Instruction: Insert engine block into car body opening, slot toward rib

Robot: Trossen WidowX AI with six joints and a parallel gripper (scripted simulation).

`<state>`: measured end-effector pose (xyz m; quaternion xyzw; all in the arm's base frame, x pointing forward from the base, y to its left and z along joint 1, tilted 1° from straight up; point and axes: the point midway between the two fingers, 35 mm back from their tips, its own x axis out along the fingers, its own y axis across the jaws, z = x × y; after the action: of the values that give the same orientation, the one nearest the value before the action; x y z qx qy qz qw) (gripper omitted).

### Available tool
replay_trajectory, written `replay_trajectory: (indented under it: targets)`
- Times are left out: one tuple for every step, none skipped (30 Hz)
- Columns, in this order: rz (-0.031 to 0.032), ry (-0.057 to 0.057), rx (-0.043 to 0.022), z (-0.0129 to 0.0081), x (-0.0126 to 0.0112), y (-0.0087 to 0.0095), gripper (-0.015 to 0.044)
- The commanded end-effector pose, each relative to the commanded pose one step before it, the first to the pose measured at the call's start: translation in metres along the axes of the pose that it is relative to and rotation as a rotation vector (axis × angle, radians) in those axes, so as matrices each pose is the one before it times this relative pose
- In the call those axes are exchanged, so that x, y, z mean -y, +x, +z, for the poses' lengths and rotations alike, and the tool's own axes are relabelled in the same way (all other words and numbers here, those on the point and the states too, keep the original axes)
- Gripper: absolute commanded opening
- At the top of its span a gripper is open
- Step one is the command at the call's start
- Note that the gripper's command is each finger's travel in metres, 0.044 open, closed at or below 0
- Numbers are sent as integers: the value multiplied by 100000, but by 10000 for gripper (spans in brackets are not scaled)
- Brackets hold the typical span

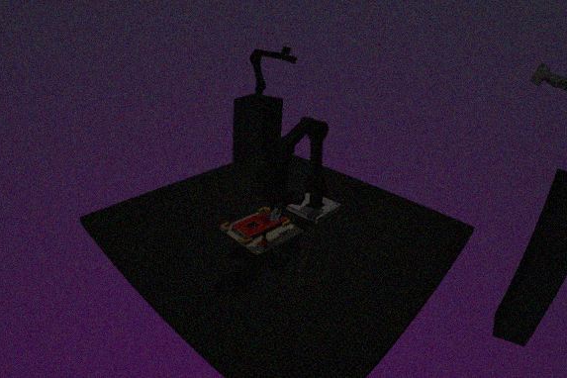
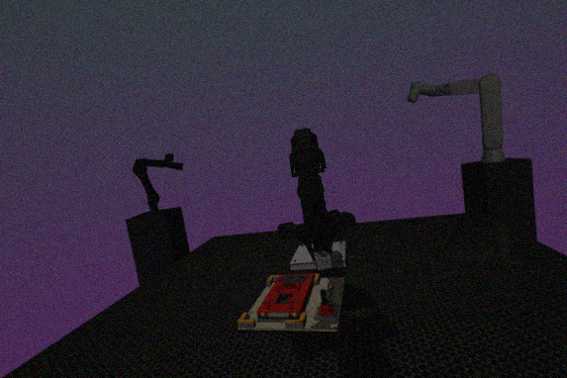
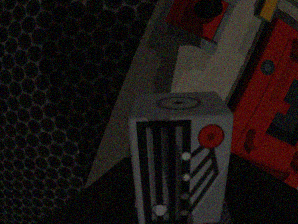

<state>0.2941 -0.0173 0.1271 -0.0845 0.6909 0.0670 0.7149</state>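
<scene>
Top view, largest first: broad dark surface under everything, dark arm rising from a pale tray and arching down toward the car body, and just beside that tray a pale board bearing the red car body. Tool low by the edge of the pale board, pinching the engine block between its jaws; fingers themselves too dark to make out. Exterior view: arm end down in front of the tray, car body nearer the camera, a dark opening in the middle of the red. Wrist view: grey engine block filling the centre, held off the dark mat, long axis running away from the camera, dark slots along its left half, diagonal stripes and a red disc on its right. Beyond and to the right of the block, the red car body; ahead, a small red piece with a dark knob on the board. Judged from this: block not yet over the opening, near but apart from the car body, so a sideways carry toward the red first, then a descent. Rib inside the opening not discernible, so cannot tell whether the slot side faces it already; likely worth checking before pressing down.
</scene>
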Motion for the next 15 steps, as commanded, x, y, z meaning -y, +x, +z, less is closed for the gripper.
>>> replay_trajectory:
  targets:
    - [150, 4522, -671, 14, 895, 605, 0]
    - [-25, 1155, -6, 9, 283, 114, 0]
    - [-25, 1155, -6, 9, 284, 114, 0]
    - [-26, 1155, -6, 9, 284, 114, 0]
    - [-26, 1155, -6, 9, 285, 115, 0]
    - [-26, 1155, -6, 9, 285, 115, 0]
    - [-26, 1155, -6, 9, 286, 115, 0]
    - [-26, 1155, -6, 9, 287, 115, 0]
    - [-26, 1155, -6, 9, 287, 116, 0]
    - [-27, 1155, -6, 9, 288, 116, 0]
    - [-27, 1155, -6, 9, 289, 116, 0]
    - [-27, 1150, -6, 9, 288, 116, 0]
    - [-27, 1151, -6, 9, 289, 116, 0]
    - [-27, 1151, -6, 9, 289, 117, 0]
    - [-27, 1151, -6, 9, 290, 117, 0]
